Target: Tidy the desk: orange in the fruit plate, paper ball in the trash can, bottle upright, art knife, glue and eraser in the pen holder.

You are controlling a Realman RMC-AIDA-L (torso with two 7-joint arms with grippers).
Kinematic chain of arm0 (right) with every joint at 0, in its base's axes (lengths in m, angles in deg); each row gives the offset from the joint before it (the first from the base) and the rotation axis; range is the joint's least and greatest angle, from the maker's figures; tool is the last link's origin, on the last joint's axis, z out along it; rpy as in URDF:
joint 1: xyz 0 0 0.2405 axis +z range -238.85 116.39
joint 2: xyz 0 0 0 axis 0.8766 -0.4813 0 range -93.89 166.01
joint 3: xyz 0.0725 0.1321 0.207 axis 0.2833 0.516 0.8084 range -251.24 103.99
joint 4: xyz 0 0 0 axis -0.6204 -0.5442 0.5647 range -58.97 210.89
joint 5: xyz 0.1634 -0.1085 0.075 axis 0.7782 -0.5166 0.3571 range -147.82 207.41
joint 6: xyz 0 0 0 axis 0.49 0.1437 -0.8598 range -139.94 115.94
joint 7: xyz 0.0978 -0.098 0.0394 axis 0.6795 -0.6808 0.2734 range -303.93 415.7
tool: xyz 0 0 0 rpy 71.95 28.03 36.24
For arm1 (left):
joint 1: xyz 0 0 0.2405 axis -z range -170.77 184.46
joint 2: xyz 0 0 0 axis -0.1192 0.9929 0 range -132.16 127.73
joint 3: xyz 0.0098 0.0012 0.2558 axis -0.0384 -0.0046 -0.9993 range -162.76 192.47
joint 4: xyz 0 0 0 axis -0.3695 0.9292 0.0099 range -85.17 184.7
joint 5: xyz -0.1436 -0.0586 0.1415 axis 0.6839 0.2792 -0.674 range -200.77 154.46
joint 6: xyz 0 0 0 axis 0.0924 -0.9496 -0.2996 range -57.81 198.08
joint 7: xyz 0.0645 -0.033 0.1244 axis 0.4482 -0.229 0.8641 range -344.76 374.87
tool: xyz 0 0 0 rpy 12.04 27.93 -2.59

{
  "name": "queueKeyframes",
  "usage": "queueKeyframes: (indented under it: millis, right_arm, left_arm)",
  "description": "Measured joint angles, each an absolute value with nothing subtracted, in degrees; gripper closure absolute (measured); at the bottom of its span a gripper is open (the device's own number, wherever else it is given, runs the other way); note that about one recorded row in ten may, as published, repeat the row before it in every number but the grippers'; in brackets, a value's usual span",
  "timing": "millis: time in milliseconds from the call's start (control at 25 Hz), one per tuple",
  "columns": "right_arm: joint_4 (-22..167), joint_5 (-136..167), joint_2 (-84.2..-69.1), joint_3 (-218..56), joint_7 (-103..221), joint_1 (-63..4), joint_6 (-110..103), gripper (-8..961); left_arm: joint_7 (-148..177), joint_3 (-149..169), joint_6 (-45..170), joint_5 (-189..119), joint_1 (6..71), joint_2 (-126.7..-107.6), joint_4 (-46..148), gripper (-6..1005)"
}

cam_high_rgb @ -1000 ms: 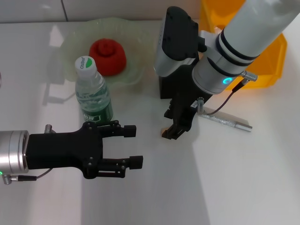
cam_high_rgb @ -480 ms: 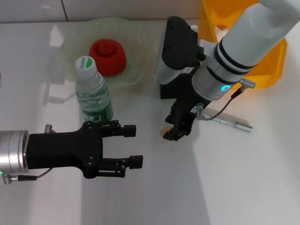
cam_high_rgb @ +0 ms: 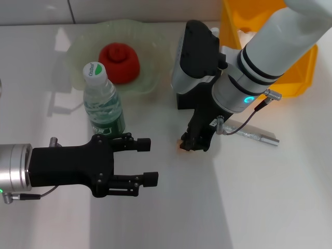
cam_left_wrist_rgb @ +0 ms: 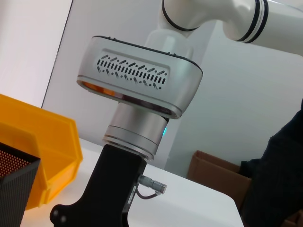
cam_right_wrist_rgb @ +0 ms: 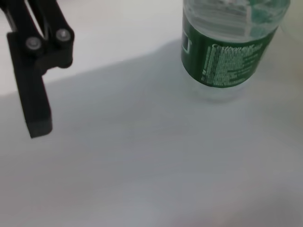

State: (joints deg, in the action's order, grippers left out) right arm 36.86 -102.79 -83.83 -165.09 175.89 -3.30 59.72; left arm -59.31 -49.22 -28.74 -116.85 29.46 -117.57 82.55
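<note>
Two arms share the white surface (cam_high_rgb: 270, 207). The right gripper (cam_high_rgb: 193, 142) reaches straight down near the middle, its jaws closing around a small orange-tan object (cam_high_rgb: 182, 147), likely the eraser, pressed low so the grip lands squarely. The left gripper (cam_high_rgb: 139, 162) hovers just left of the middle, jaws spread and empty. The clear plastic bottle with green label (cam_high_rgb: 101, 104) stands upright beside the pale green glass plate (cam_high_rgb: 150, 83) holding a red-orange fruit (cam_high_rgb: 120, 62). A silvery metal art knife (cam_high_rgb: 254, 135) lies toward the right edge.

Yellow bin (cam_high_rgb: 298, 78), cardboard box (cam_left_wrist_rgb: 213, 170)
</note>
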Motion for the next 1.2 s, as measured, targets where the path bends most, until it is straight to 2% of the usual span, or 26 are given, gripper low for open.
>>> queueKeyframes:
  millis: [240, 280, 320, 480, 680, 920, 1200]
  right_arm:
    - [29.39, -102.83, -83.46, -164.35, 177.17, -7.57, 63.48, 831]
    - [22.18, -103.31, -83.22, -162.7, 178.53, -11.16, 67.3, 842]
    - [22.18, -103.31, -83.22, -162.7, 178.53, -11.16, 67.3, 842]
    - [0.2, -104.87, -83.12, -154.12, 181.79, -19.88, 76.94, 842]
    - [-14.6, -105.0, -83.12, -144.74, 185.47, -24.11, 81.51, 843]
    - [-12.45, -104.59, -83.12, -136.39, 186.3, -24.5, 74.49, 842]
    - [6.13, -104.12, -82.45, -135.49, 182.89, -18.13, 66.56, 837]
  left_arm:
    - [-59.4, -49.13, -28.76, -116.84, 29.29, -117.29, 82.55, 194]
    - [-59.49, -49.12, -28.79, -116.84, 29.13, -117.14, 82.54, 194]
    - [-59.49, -49.12, -28.79, -116.84, 29.13, -117.14, 82.54, 194]
    - [-59.69, -49.13, -28.76, -116.85, 29.0, -116.76, 82.56, 194]
    - [-59.85, -49.13, -28.74, -116.85, 28.99, -116.73, 82.85, 193]
    - [-59.66, -49.13, -28.74, -116.85, 29.17, -116.89, 82.68, 193]
    - [-59.86, -49.13, -28.73, -116.85, 29.5, -117.01, 82.74, 193]
